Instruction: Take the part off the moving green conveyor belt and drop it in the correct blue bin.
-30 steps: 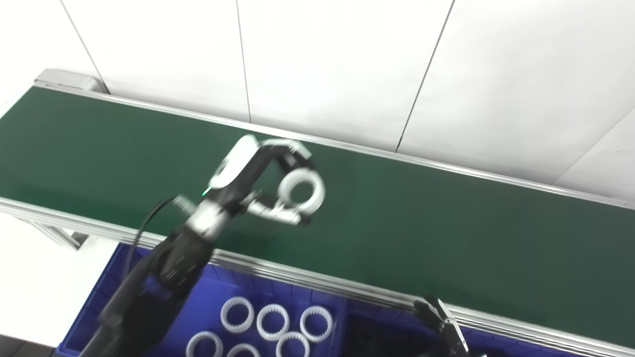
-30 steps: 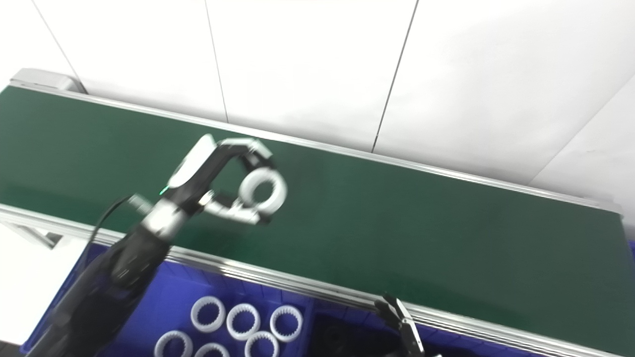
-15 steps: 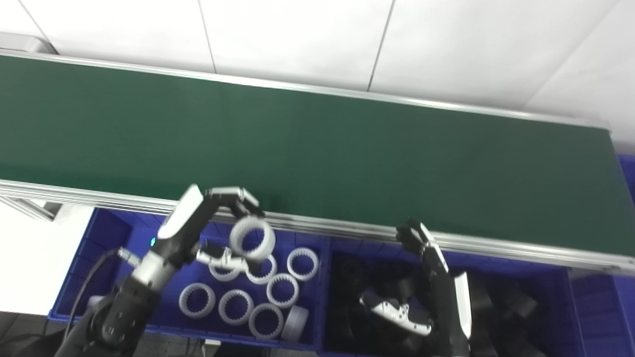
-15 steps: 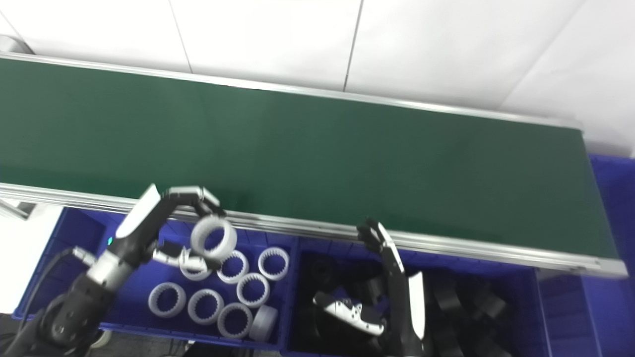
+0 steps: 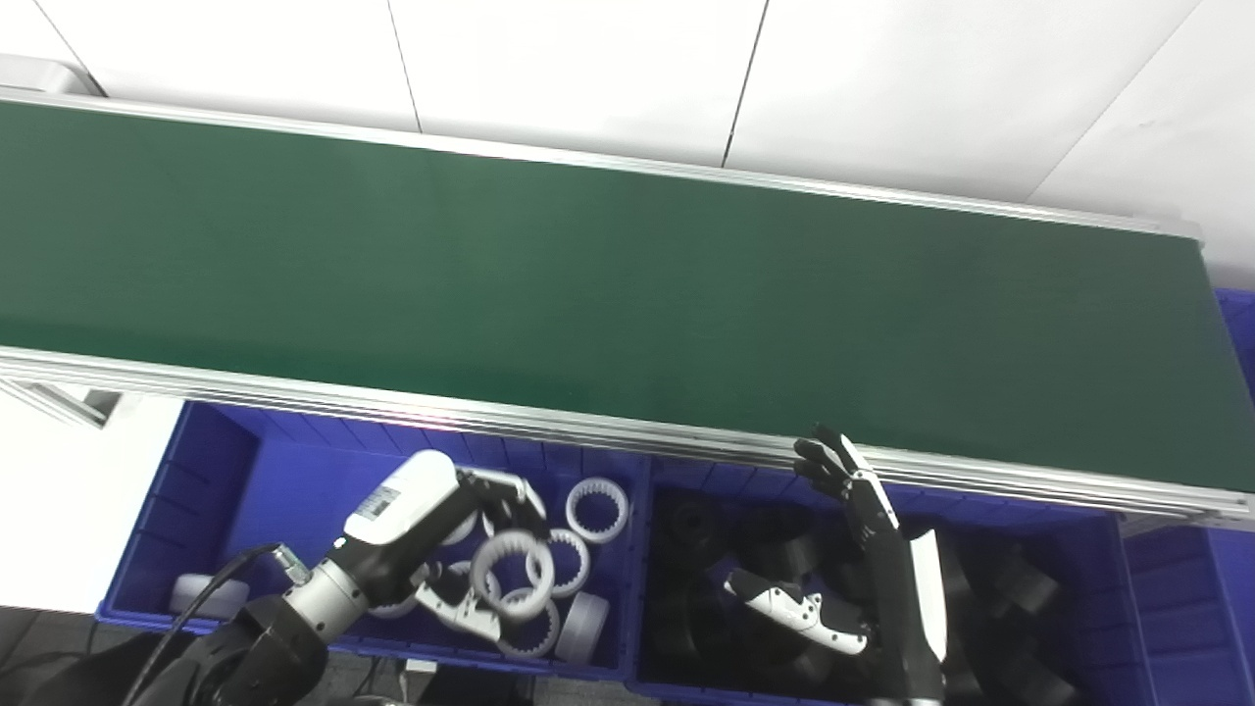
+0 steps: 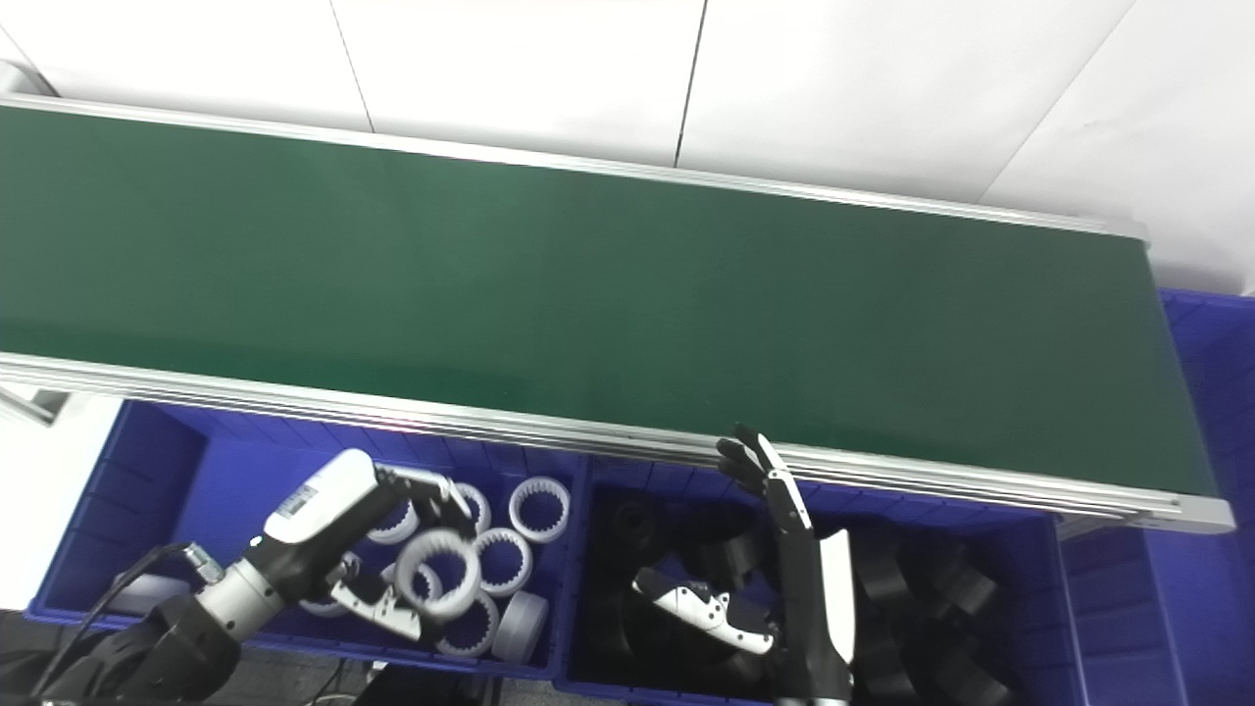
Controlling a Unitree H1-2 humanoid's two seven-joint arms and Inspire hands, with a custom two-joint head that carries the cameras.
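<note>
From my station, the green conveyor belt (image 5: 627,294) ran bare across the whole view, well beyond both hands and past their fingertips. On the near side of its metal rail sat the blue bins: the left bin (image 5: 221,510) lay directly under my left hand (image 5: 431,549), and the right bin (image 5: 1079,549), filled with dark parts (image 5: 1010,593), lay under my right hand (image 5: 873,579). I saw the left hand low inside its bin, fingers and thumb curled around a white toothed ring (image 5: 510,579), which it held just above the other white rings (image 5: 598,502) lying on the bin floor; those rings sat beneath and just ahead of the hand, toward the belt. One white part lay apart (image 5: 201,593), off to the hand's left in the bin's near corner. The right hand held nothing: its fingers (image 5: 833,466) stood straight and apart, pointing up toward the belt rail, with the thumb (image 5: 784,603) spread out toward the left hand. The two hands were well apart, each over its own bin.
</note>
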